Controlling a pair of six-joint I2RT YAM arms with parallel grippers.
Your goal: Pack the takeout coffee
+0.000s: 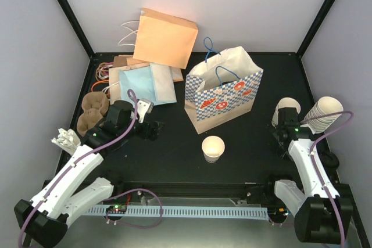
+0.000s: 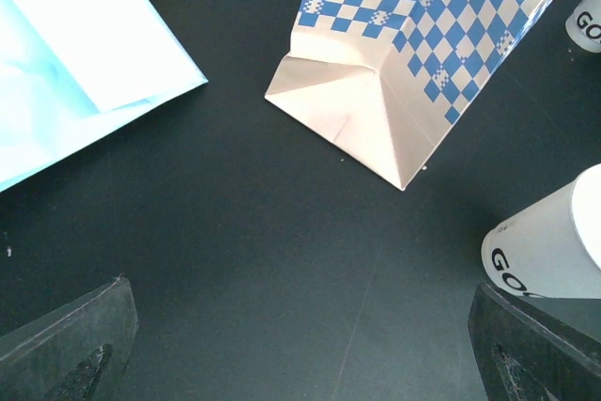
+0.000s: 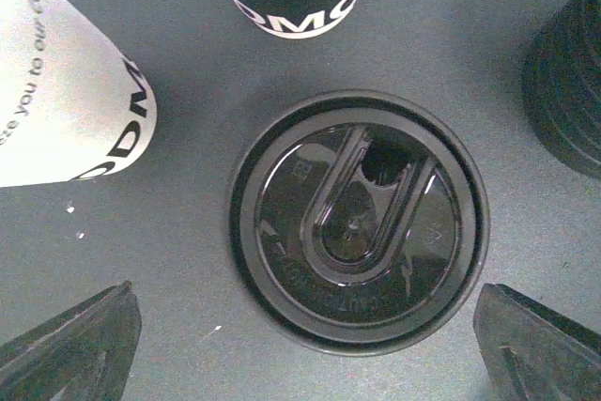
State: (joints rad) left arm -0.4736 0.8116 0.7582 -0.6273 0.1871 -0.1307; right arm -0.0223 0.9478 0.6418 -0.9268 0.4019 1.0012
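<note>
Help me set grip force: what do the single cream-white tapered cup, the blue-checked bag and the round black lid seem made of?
The single cream-white tapered cup: matte paperboard, by its rolled rim and dull surface. The blue-checked bag: thin paper, probably, with sharp creases and a folded bottom. The round black lid: likely moulded plastic, glossy, with raised ridges catching light.

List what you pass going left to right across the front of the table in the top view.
From the left: small white pile → brown cup carrier → left hand → single paper cup → right hand → leaning stack of cups. The checked bag is left out, since it stands behind the cup.
</note>
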